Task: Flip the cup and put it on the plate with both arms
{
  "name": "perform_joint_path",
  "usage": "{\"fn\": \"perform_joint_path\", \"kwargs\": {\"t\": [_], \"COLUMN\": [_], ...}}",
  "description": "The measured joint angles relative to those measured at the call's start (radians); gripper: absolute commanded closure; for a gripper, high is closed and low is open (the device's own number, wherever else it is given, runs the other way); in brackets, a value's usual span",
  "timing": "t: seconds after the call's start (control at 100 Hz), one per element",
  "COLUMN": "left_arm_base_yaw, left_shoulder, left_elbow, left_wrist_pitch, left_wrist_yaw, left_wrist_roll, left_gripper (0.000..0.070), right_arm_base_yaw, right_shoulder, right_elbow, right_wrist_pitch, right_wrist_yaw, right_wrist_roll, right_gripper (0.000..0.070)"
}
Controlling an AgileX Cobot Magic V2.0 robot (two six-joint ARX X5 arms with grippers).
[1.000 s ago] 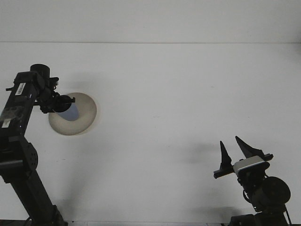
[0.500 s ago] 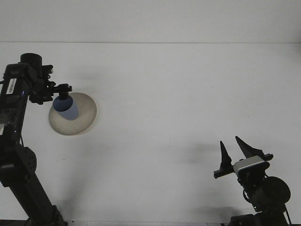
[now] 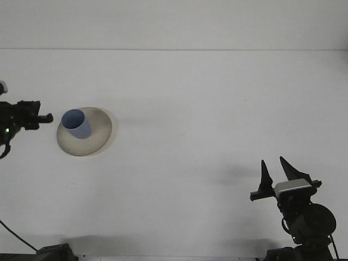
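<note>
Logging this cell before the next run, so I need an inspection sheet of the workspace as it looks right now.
Surface: white table, bare apart from the job's things.
Job's things: blue cup upright, mouth up, standing on the beige plate.
Clutter: nothing seen.
Grippers: left gripper at the left edge, apart from the cup, holding nothing, finger state unclear; right gripper low at the right, fingers open and pointing up, empty.
Cables: a thin dark cable at the lower left corner.
Surroundings: plain pale wall behind the table; nothing else seen.
</note>
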Motion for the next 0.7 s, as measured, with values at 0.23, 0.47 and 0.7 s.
{"fn": "perform_joint_path", "kwargs": {"t": [0.23,0.47,0.7], "left_arm_base_yaw": [-0.014,-0.019,-0.019], "left_shoulder": [-0.417,-0.767,-0.806], "left_elbow": [-0.652,-1.318,-1.4], "left_wrist_pitch": [0.473,1.001,1.069], "left_wrist_yaw": [0.0,-0.006,-0.034], "left_wrist_roll": [0.01,-0.026,-0.115], "left_gripper": [0.0688,0.0688,0.0688], "right_arm_base_yaw": [0.0,0.0,0.0], "right_shoulder": [0.0,0.0,0.0], "right_elbow": [0.0,0.0,0.0], "right_wrist_pitch": [0.031,0.058,0.059], "right_wrist_yaw": [0.09,0.098,0.099], "right_wrist_roll": [0.044,0.06,0.061], "right_gripper": [0.07,0.07,0.07]}}
